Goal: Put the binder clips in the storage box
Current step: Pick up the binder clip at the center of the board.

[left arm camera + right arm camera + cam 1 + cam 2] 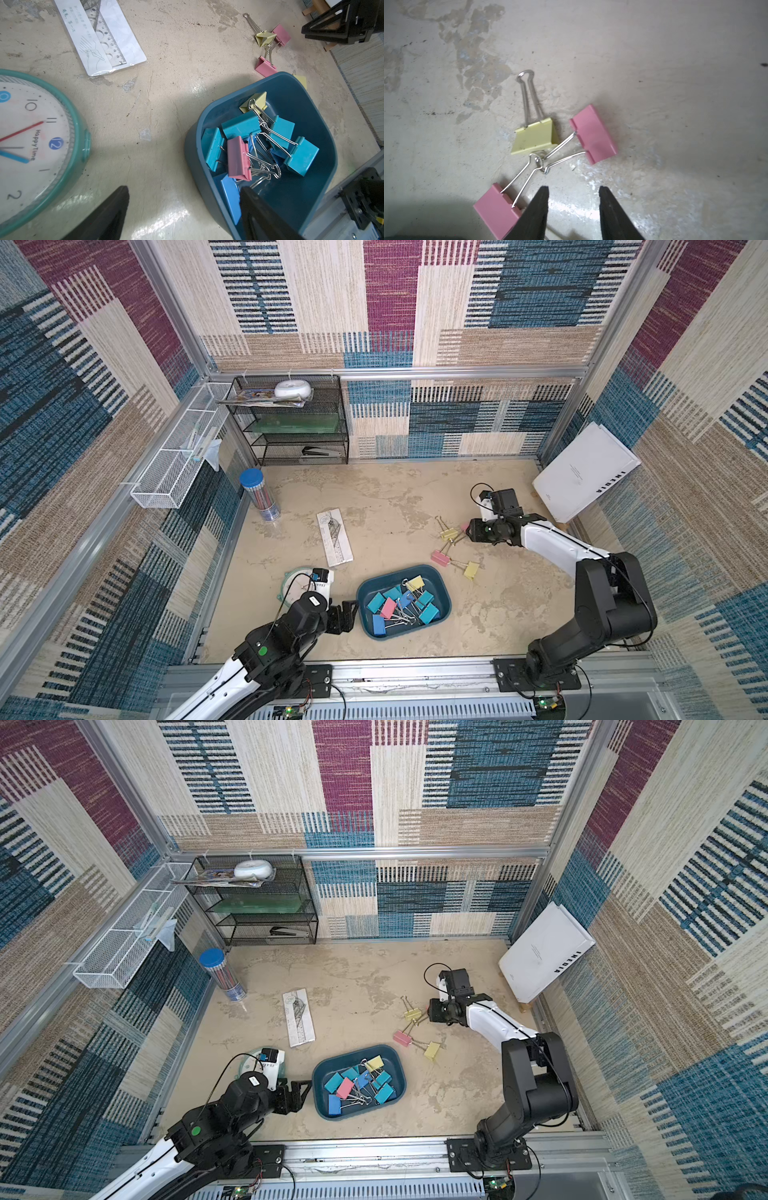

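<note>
In both top views the storage box (376,585) sits near the table's front edge and holds a pile of binder clips (401,605). 4 more lie loose on the table beyond it. The right wrist view shows only 3 of these: a yellow clip (534,138), a pink clip (592,134) and a second pink clip (497,209), their wire handles tangled. It also shows the right gripper (573,188) spread and empty, just short of them. The left wrist view shows the left gripper (184,188) spread wide beside the box.

Top views look down; close wrist views share binder clips (265,39).
</note>
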You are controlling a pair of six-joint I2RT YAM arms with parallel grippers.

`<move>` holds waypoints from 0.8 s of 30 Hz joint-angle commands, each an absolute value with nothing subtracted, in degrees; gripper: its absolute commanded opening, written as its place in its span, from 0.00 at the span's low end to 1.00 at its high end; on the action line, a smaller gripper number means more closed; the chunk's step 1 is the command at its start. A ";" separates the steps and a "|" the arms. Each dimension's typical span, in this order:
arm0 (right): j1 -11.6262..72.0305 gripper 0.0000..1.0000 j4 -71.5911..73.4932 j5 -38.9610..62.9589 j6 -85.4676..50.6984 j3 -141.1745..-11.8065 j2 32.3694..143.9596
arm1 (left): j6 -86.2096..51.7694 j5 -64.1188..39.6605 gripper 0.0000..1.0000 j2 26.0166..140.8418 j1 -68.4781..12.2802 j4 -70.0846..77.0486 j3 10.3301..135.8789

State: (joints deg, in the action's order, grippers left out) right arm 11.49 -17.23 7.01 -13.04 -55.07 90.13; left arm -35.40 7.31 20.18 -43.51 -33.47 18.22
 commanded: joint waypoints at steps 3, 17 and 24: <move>11.13 0.52 -18.15 14.66 -12.29 -50.48 84.53 | -34.89 7.06 0.87 20.08 -43.51 -32.96 18.19; 11.15 0.57 -6.86 20.72 -15.26 -35.62 78.53 | -34.54 6.33 0.87 20.08 -43.48 -32.52 18.11; 11.15 0.57 -5.26 23.28 -16.82 -33.79 78.93 | -34.49 6.29 0.87 19.95 -43.50 -32.54 18.11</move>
